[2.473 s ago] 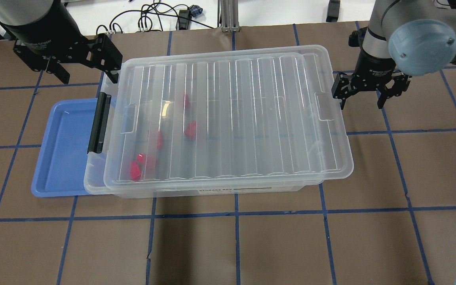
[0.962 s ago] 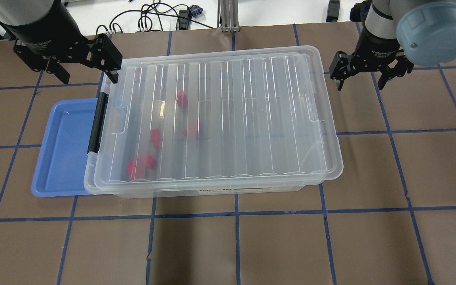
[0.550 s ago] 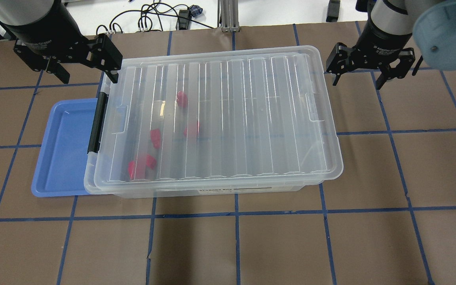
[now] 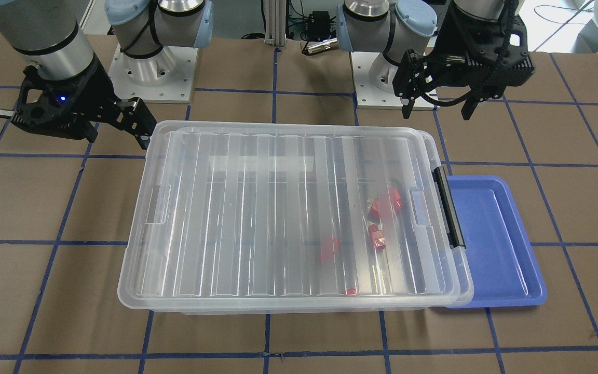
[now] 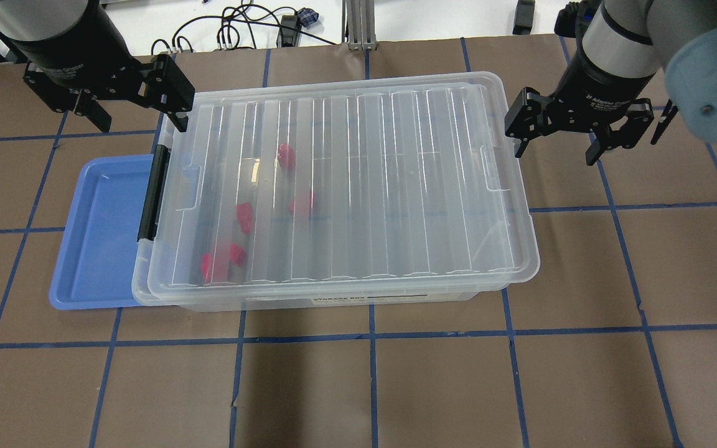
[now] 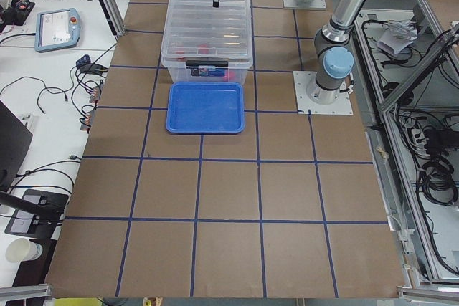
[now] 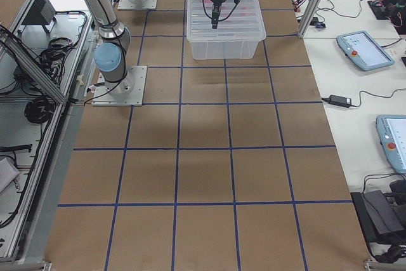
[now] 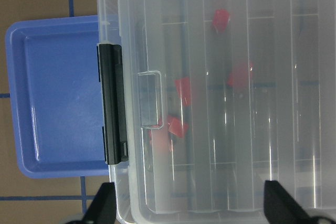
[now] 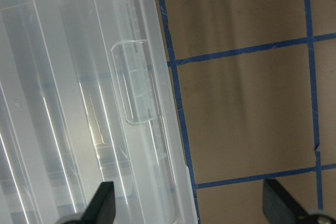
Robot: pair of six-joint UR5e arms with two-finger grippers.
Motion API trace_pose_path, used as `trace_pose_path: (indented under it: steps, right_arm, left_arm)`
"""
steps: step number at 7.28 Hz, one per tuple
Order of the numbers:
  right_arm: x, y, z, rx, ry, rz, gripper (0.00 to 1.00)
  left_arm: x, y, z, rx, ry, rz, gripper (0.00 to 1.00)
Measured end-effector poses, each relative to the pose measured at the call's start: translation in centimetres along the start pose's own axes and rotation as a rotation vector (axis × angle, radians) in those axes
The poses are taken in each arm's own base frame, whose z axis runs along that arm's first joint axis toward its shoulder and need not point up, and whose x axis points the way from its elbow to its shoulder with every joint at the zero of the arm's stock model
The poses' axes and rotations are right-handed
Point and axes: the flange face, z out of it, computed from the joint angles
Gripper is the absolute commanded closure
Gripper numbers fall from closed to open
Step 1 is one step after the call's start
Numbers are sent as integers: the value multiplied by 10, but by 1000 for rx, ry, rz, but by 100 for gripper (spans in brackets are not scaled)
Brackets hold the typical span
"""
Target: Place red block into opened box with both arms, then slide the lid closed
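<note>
The clear box [image 5: 346, 302] stands mid-table with the ribbed lid [image 5: 365, 186] lying on it. A strip of the box's rim shows past the lid at the black bar [image 5: 150, 193] end. Several red blocks [image 5: 301, 203] lie inside near that end, seen through the lid [image 4: 278, 218]; one red block [image 4: 387, 202] sits close to the bar. My left gripper [image 5: 136, 118] hangs open above the back corner by the bar, holding nothing. Open and also holding nothing, my right gripper [image 5: 554, 149] hovers just off the lid's other short end.
A blue tray [image 5: 97, 236] lies against the bar end of the box, partly under it. Brown paper with a blue tape grid covers the table [image 5: 371, 386]. Cables lie beyond the back edge.
The lid has slid toward the black-bar end, covering more of the box. My right gripper pulled back from the lid's end, then came forward again beside it. The left gripper stayed put.
</note>
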Motion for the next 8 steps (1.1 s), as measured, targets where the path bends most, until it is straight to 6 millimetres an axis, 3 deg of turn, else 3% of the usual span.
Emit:
trace_pose_path:
  steps: [4, 8]
  right_arm:
    - [3, 10, -15, 27, 17, -2, 0]
    - [3, 13, -14, 12, 10, -16, 0]
  left_arm:
    - [1, 0, 3, -4, -1, 2, 0]
    - [1, -3, 5, -8, -2, 0, 0]
